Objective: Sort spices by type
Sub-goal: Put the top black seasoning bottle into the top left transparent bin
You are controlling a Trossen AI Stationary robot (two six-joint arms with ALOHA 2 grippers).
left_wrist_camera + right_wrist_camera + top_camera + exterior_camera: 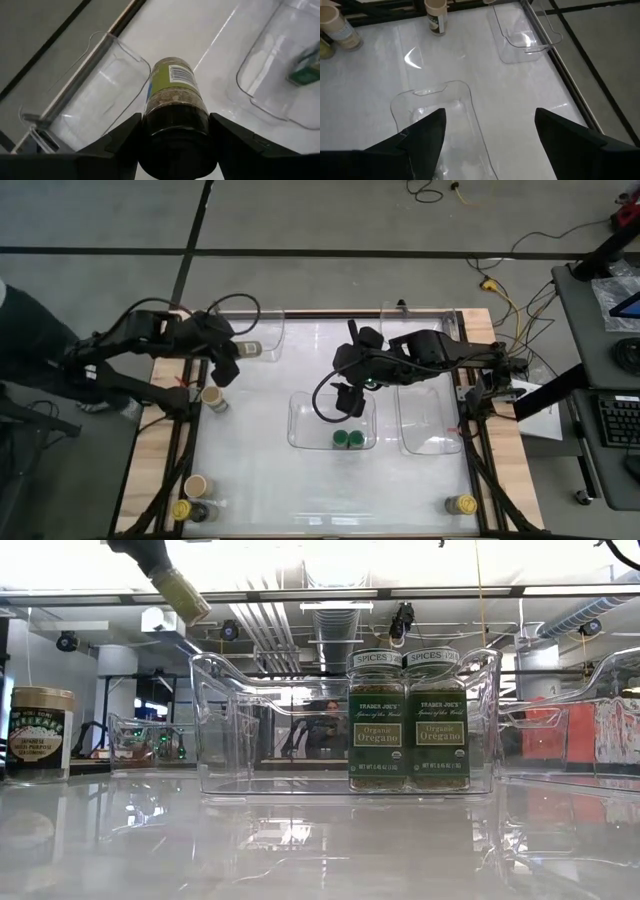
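The table (pixel 270 470) has a glossy white top that mirrors the lights, with bare pale wood along its edges. The trays (pixel 230 720) are clear, smooth plastic. The oregano jars (pixel 377 725) look like clear glass with printed paper labels. The left pincer (pixel 175 135) has matt black fingers (pixel 120 140).

We see our right gripper (pixel 490 135) with its two dark fingers (pixel 422 135) spread wide above a clear tray (pixel 470 100). A second clear tray (pixel 507 47) lies farther off. Tan-lidded spice jars (pixel 435 15) stand near the table's edge.
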